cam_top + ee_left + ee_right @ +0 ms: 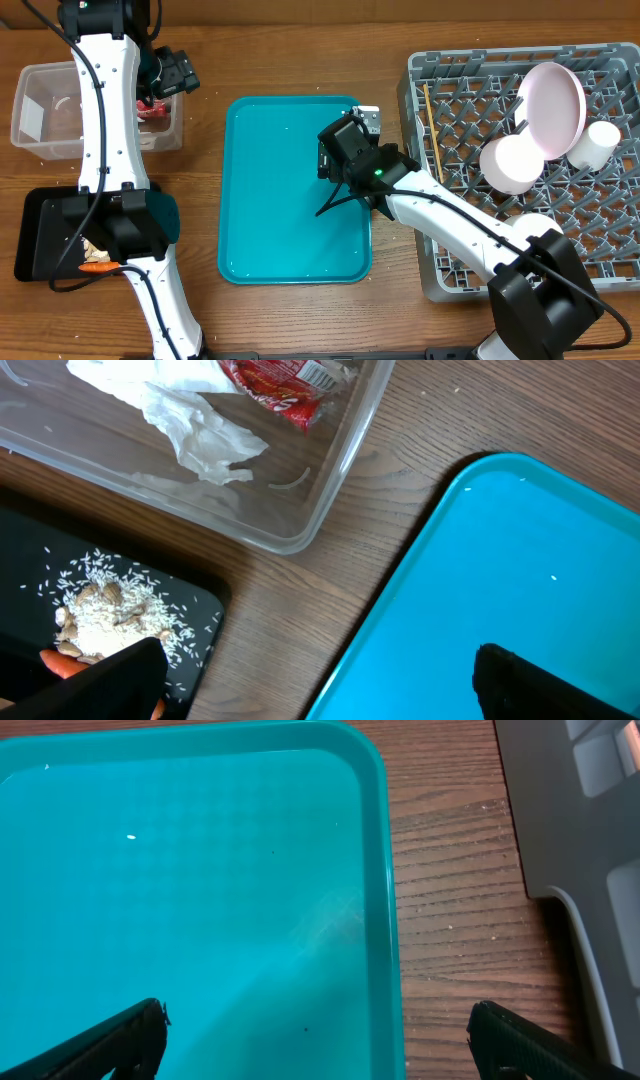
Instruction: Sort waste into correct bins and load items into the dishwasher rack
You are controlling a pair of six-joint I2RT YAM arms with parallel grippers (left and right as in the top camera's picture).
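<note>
The clear tub point(40, 110) at far left holds a crumpled napkin point(190, 420) and a red wrapper point(285, 385). In front of it, the black tray point(40, 235) carries beige food scraps point(100, 615) and an orange carrot point(97, 267). The grey rack point(470, 80) on the right holds a pink plate point(553, 108), a bowl point(512, 162), a cup point(595, 143) and chopsticks point(432, 130). My left gripper point(172, 78) hangs open and empty by the tub's right end point(320, 695). My right gripper point(345, 205) is open and empty over the teal tray's right rim point(320, 1050).
The teal serving tray point(290, 180) lies in the middle with nothing on it. A strip of bare wooden table point(450, 920) separates its right rim from the rack's corner point(580, 810). My left arm point(105, 130) crosses over the tub and black tray.
</note>
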